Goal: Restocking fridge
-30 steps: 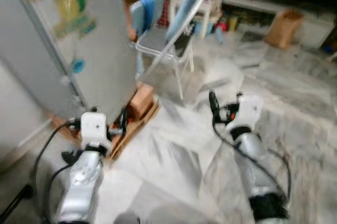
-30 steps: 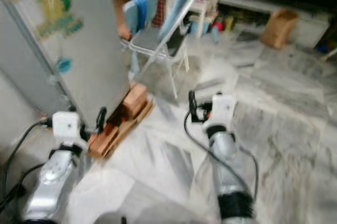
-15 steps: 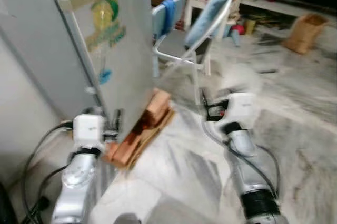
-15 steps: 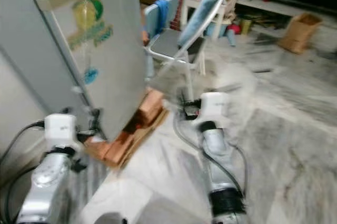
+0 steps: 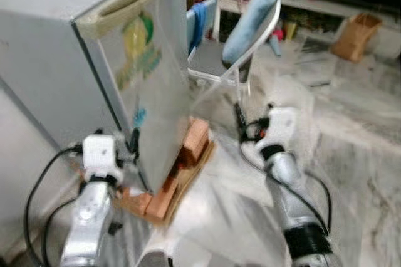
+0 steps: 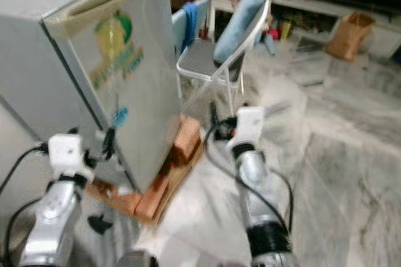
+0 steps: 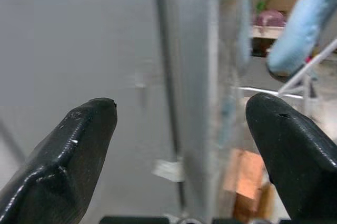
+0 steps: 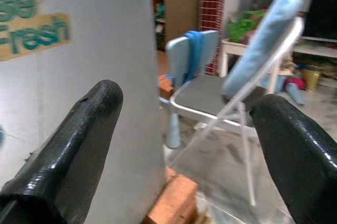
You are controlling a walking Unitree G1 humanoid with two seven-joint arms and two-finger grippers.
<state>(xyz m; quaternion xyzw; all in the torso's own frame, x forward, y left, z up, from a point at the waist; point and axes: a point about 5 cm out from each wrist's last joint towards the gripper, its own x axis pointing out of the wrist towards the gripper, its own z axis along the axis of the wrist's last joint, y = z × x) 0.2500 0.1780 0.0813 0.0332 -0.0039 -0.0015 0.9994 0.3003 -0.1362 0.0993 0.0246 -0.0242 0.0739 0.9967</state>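
Beside the fridge [image 5: 94,47] door's edge, both grippers' fingers [image 7: 79,145] spread apart, holding nothing.

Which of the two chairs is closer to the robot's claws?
The folding chair with the metal frame and padded light-blue back is closer, just beyond the right gripper. The small blue plastic chair stands behind it, further away, beside the fridge.

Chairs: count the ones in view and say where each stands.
2. A folding chair with a pale blue padded back stands just beyond the fridge; a smaller light blue chair stands behind it. Others may be hidden.
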